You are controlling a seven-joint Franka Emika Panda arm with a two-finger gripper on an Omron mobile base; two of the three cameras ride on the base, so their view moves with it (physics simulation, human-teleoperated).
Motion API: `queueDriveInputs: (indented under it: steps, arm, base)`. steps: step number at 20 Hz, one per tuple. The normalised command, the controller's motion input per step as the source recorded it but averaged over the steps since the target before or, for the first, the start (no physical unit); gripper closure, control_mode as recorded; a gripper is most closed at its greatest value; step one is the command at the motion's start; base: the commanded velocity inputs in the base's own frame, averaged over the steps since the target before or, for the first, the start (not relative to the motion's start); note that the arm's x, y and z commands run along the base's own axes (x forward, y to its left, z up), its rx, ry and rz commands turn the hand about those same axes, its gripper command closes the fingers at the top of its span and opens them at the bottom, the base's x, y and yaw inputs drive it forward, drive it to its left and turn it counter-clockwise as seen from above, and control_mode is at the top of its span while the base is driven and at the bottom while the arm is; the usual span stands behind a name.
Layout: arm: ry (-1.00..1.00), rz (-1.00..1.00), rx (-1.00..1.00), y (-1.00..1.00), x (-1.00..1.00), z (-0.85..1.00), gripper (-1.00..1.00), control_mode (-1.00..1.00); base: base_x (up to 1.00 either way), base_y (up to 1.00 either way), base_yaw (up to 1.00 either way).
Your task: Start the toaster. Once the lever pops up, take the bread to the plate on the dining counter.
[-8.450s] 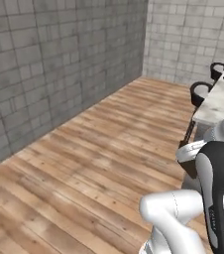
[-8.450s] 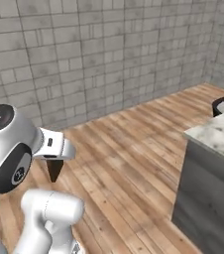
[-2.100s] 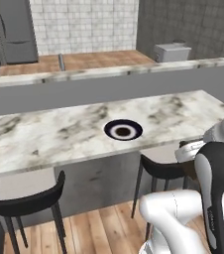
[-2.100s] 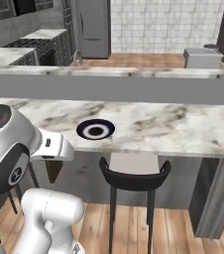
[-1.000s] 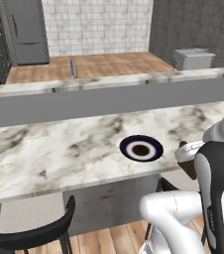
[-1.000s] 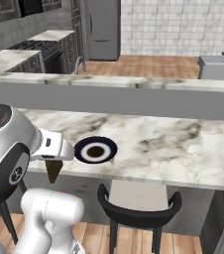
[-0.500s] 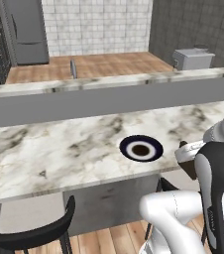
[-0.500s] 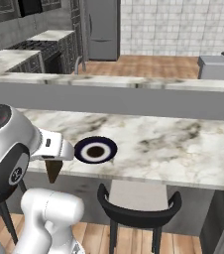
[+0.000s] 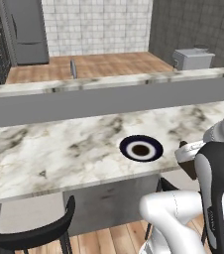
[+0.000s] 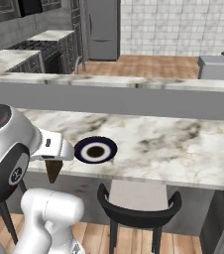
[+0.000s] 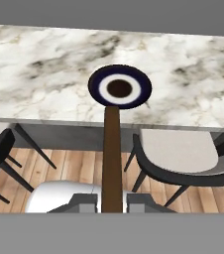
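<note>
Gripper [image 11: 112,201] clamped on thin brown toast slice [image 11: 112,154], short of round navy-rimmed plate [image 11: 120,88] on white marble tabletop [image 11: 44,74]. Risk: early release, falling beside black stool [image 11: 178,158].

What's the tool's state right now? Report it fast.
Tool: shut on the bread, held edge-on and short of the plate on the dining counter.

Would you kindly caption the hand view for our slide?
Pincer shut on the bread, held edge-on before the plate on the dining counter.
</note>
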Motion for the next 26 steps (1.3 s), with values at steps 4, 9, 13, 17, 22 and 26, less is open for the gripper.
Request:
queueDriveInputs:
  steps: [4, 9, 13, 17, 22, 26]
  arm:
    - [0.00, 0.00, 0.00, 0.00, 0.03, 0.00, 1.00, -1.00]
    - [0.00, 0.00, 0.04, 0.00, 0.41, 0.00, 1.00, -1.00]
    - [0.00, 0.00, 0.05, 0.00, 0.33, 0.00, 1.00, -1.00]
    - [0.00, 0.00, 0.03, 0.00, 0.44, 0.00, 1.00, -1.00]
    - [0.00, 0.00, 0.04, 0.02, 0.45, 0.00, 1.00, -1.00]
    - [0.00, 0.00, 0.10, 0.00, 0.41, 0.00, 1.00, -1.00]
  base:
    - [0.00, 0.00, 0.00]
    - [0.00, 0.00, 0.00]
    - [0.00, 0.00, 0.00]
    - [0.00, 0.00, 0.00]
    - [0.00, 0.00, 0.00]
    - [0.00, 0.00, 0.00]
